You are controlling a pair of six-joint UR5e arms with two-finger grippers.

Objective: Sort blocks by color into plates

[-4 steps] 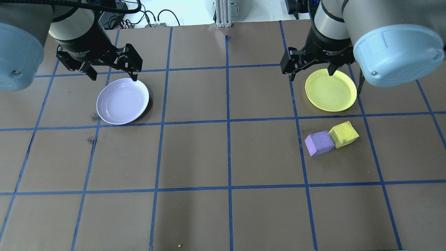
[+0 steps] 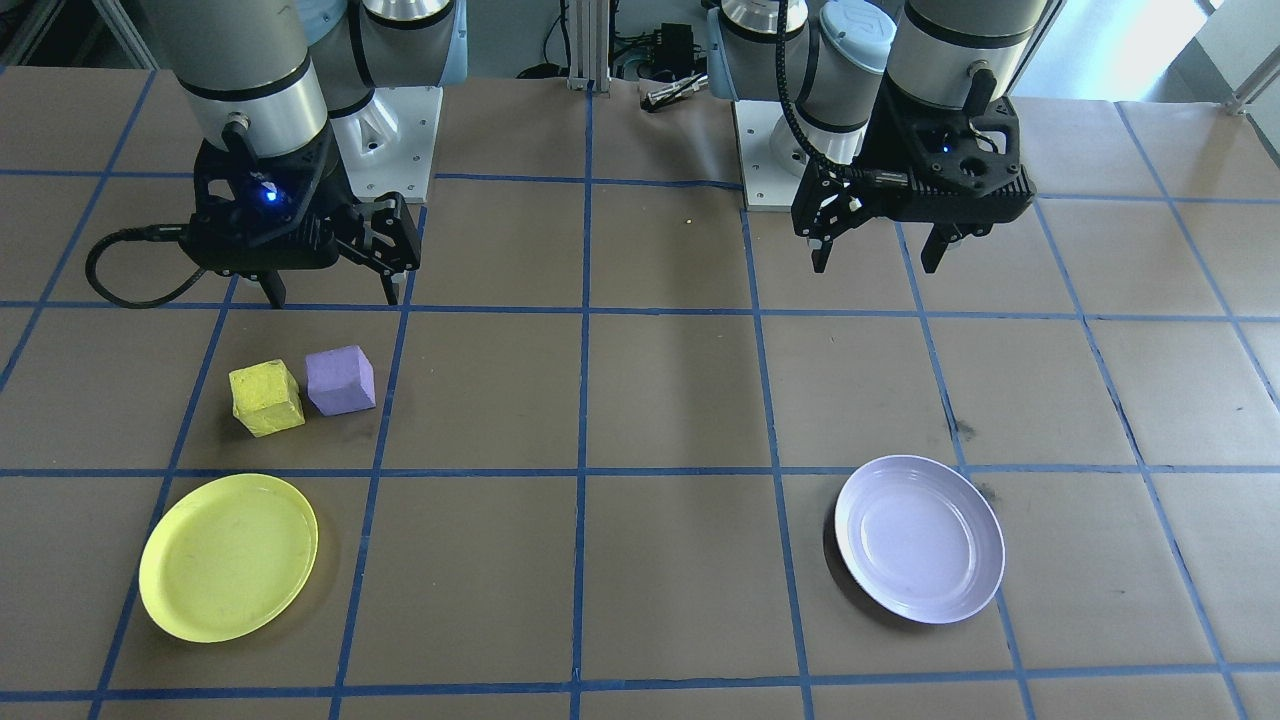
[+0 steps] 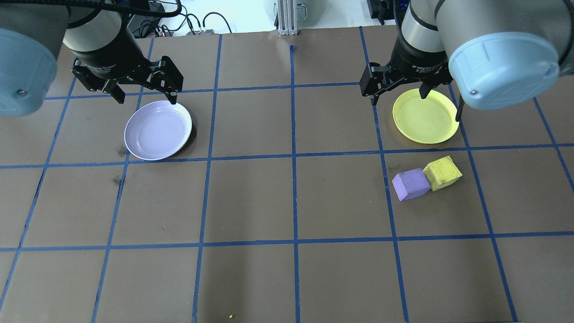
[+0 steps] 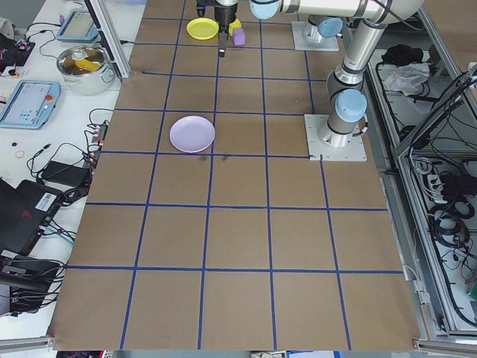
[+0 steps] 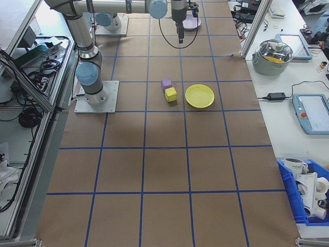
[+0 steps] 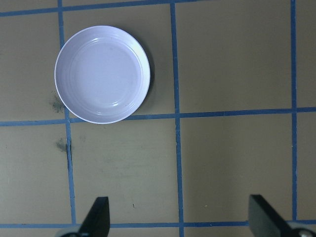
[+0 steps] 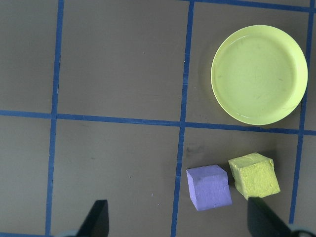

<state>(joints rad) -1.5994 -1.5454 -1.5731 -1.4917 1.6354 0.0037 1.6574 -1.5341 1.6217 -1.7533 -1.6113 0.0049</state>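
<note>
Here both grippers' fingers (image 3: 397,98) gape wide and empty, and the touching blocks (image 3: 426,178) risk a clumsy double nudge.

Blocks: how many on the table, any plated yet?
2. The purple block and the yellow block sit touching on the table, near the yellow plate. Neither is plated; the lavender plate is empty. None look hidden.

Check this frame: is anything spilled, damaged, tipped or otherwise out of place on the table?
Nothing stands out. The round yellow plastic plate and round pale lavender plastic plate lie flat and empty. The small yellow cube and small purple cube sit side by side on the brown table, unsorted. A few dark smudges mark the paper.
</note>
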